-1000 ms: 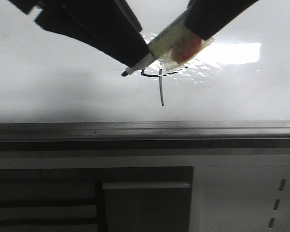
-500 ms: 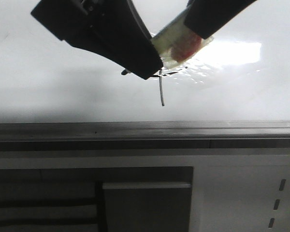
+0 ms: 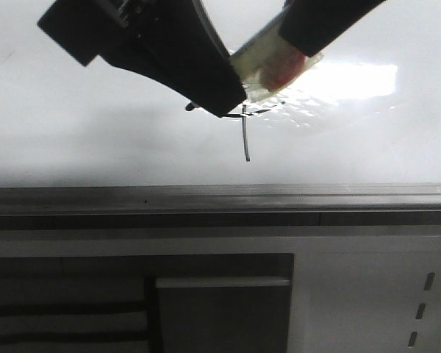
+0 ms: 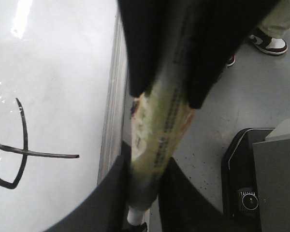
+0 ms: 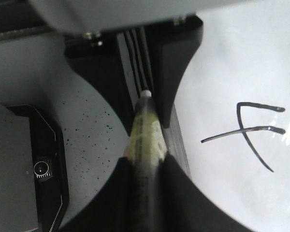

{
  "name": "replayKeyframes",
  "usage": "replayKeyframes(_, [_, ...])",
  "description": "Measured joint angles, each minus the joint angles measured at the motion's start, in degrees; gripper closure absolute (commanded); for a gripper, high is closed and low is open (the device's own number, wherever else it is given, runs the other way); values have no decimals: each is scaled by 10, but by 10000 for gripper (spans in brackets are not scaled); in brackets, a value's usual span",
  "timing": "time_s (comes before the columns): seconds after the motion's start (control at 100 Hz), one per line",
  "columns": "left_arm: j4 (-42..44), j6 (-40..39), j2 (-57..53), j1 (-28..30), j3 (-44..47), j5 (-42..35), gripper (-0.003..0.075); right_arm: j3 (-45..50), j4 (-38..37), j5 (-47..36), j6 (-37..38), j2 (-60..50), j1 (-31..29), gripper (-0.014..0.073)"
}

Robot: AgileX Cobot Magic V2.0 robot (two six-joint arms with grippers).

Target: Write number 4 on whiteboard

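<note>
While the front view hides most of the number 4 point(image 3: 245, 136) behind the two arms, leaving only its long stem and a scrap of crossbar visible, the right wrist view shows the whole figure drawn on the whiteboard point(image 3: 73, 140): an open-topped shape with a crossbar and a long stem, set near the board's grey edge rail point(image 3: 220, 197). The marker point(image 3: 268, 66), wrapped in yellowish tape with a red patch, runs between the arms in the front view, its dark tip poking out just left of the drawn strokes. The left wrist view shows the taped barrel clenched between the fingers of the left pincer point(image 4: 144, 193), and the right wrist view shows the right pincer point(image 5: 146, 183) grasping the same barrel, the white end of the marker reaching toward the opposite pincer. Only the wrist views take in the grey floor beside the board, a dark-edged box point(image 5: 26, 169), and a shoe point(image 4: 268, 42). Both arms slant down from above, meeting just over the figure, the left from the left side and the right from the right.
</note>
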Motion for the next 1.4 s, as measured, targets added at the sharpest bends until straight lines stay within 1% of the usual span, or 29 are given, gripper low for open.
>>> replayKeyframes(0.18, [1, 2, 0, -2, 0, 6, 741, 0, 4, 8, -1, 0, 0, 654])
replayKeyframes(0.22, [2, 4, 0, -3, 0, 7, 741, 0, 4, 9, -1, 0, 0, 636])
replayKeyframes(0.27, [2, 5, 0, -3, 0, 7, 741, 0, 4, 10, -1, 0, 0, 585])
replayKeyframes(0.42, [1, 4, 0, -3, 0, 8, 741, 0, 5, 8, -1, 0, 0, 344])
replayKeyframes(0.49, [0, 4, 0, -3, 0, 4, 741, -4, 6, 12, 3, 0, 0, 280])
replayKeyframes(0.62, [-3, 0, 0, -3, -2, -5, 741, -31, -10, 26, 28, -4, 0, 271])
replayKeyframes(0.78, [3, -31, -14, 10, -2, -7, 741, -70, -92, 74, 123, -33, 0, 272])
replayKeyframes(0.87, [30, -82, -35, 33, -2, -8, 741, -79, -142, 96, 182, -63, 0, 272])
replayKeyframes(0.93, [59, -137, -54, 56, -2, -8, 741, -80, -166, 104, 217, -88, 0, 272])
replayKeyframes(1.03, [126, -239, -87, 99, -2, 4, 741, -81, -195, 113, 251, -127, 0, 272])
replayKeyframes(1.11, [166, -314, -113, 142, -2, 21, 741, -81, -202, 117, 260, -150, 0, 272])
replayKeyframes(1.18, [186, -362, -128, 183, -2, 38, 741, -81, -204, 118, 264, -164, 0, 272])
replayKeyframes(1.3, [194, -421, -140, 258, 11, 50, 741, -79, -207, 119, 266, -173, 0, 272])
replayKeyframes(1.4, [196, -454, -143, 314, 49, 49, 741, -73, -207, 119, 267, -173, 0, 272])
